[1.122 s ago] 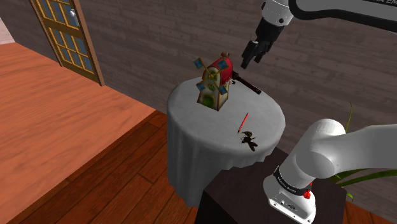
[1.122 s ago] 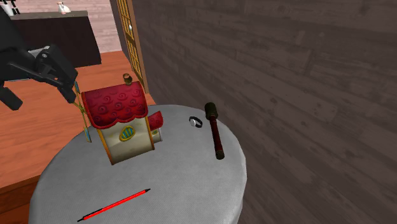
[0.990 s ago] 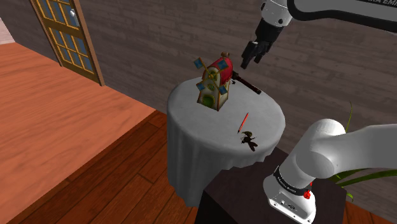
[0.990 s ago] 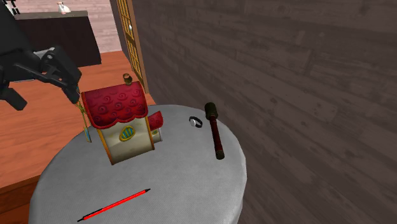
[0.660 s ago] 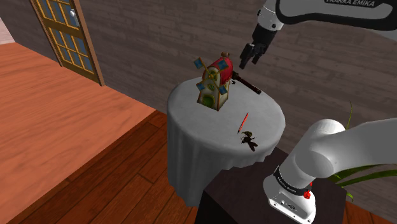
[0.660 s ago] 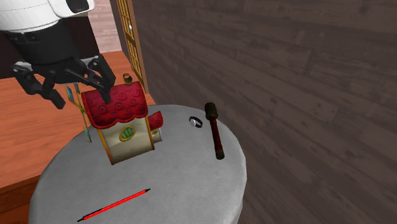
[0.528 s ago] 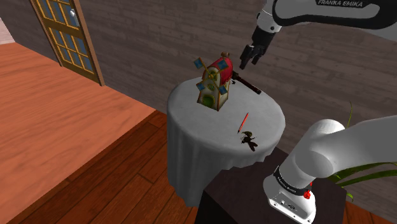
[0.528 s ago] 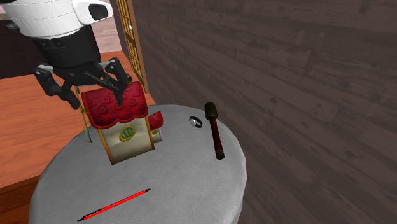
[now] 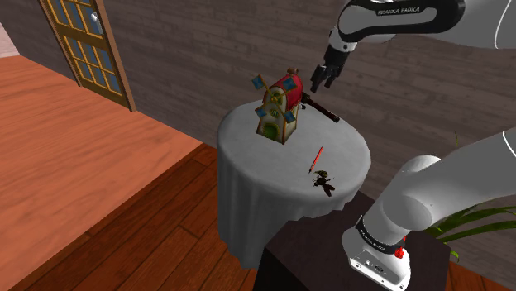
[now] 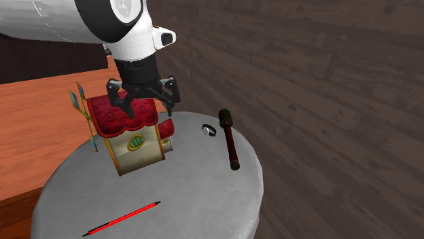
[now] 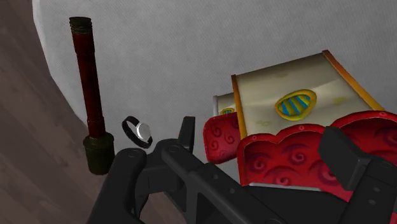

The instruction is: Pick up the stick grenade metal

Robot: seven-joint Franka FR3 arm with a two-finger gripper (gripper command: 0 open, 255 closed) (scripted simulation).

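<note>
**A:** Where is your hand right now?

**B:** My hand [image 10: 149,108] hangs over the red roof of the toy house [image 10: 132,139]. The fingers are spread wide and there's nothing between them.

**A:** What comes next, moving out from it?

**B:** A small wristwatch [image 10: 210,130]. It lies on the tabletop [image 10: 204,197] between the house and the grenade.

**A:** And the grenade?

**B:** The grenade [image 10: 230,139] is just past the watch, flat on the tabletop by the edge nearest the wall, well apart from my hand. Its long axis runs along that edge. The bulky head is beside the watch and the dark red handle points away from it.

**A:** So what does the move turn on?

**B:** It lies off to one side of me, out past one finger and not between the two. In the wrist view the line from finger to finger seems to cross the handle rather than follow it. So I judge it mostly needs a sideways shift toward the wall edge, clear of the roof and watch, then a descent.

**A:** Is anything farther out?

**B:** A red pen [image 10: 122,218] near the opposite edge, well out of the way.
</note>
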